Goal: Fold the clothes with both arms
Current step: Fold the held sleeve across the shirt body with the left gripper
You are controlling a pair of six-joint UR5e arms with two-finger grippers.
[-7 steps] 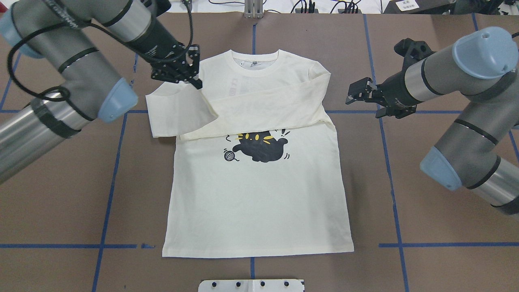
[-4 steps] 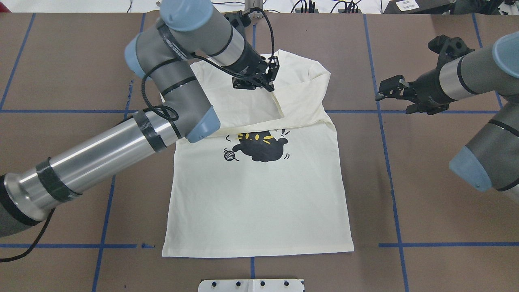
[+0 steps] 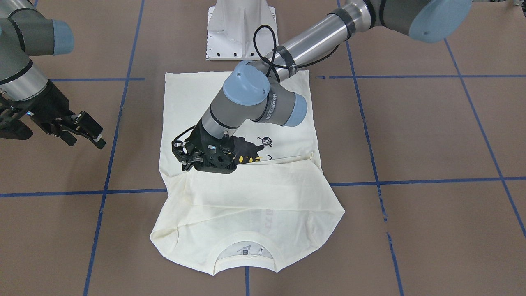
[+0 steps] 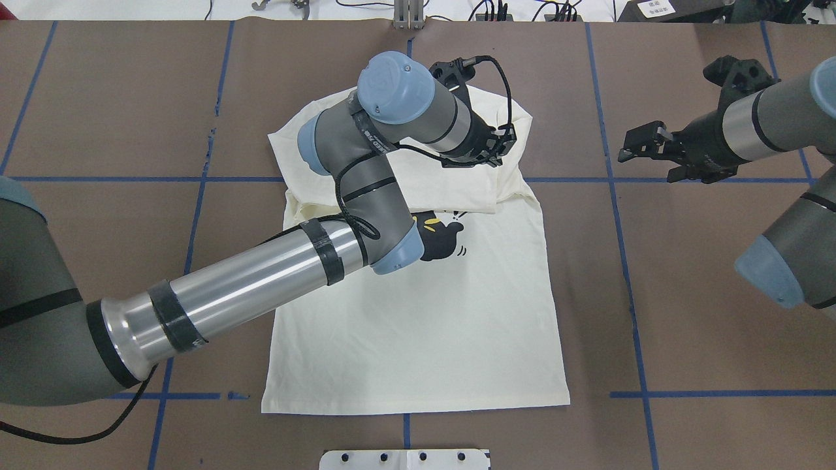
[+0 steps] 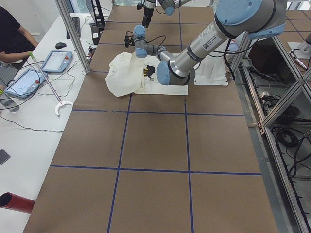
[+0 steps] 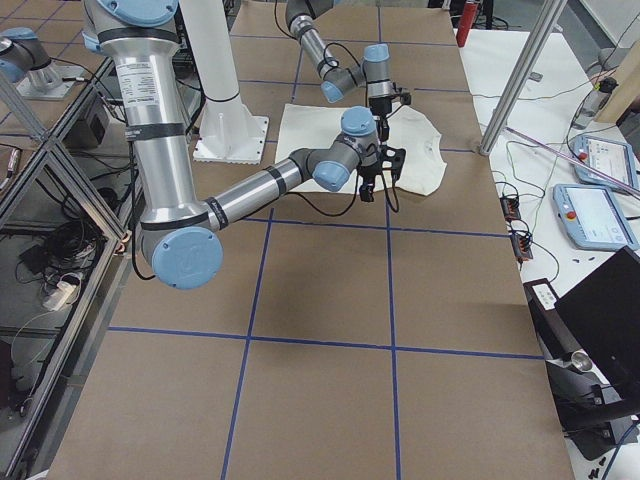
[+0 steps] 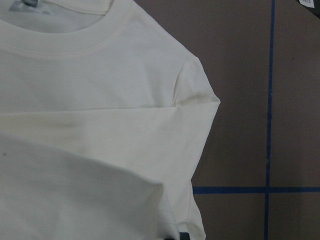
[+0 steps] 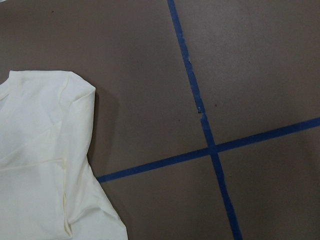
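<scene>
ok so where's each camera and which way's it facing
front-facing: across the table, facing the robot; left arm over the T-shirt.
overhead: behind the robot, looking down; left arm and right arm.
exterior left: table's end; left arm nearest.
exterior right: opposite end; right arm nearest.
left wrist: down on the collar; no arm.
right wrist: shirt edge, blue tape; no arm.
shared: front-facing and overhead show the cat print.

Left arm stretched over mid-table, right arm hanging aside.
The left arm bends sharply at the wrist, left gripper low, finger gap hidden; the right gripper hovers with fingers parted toward the table's right edge.
</scene>
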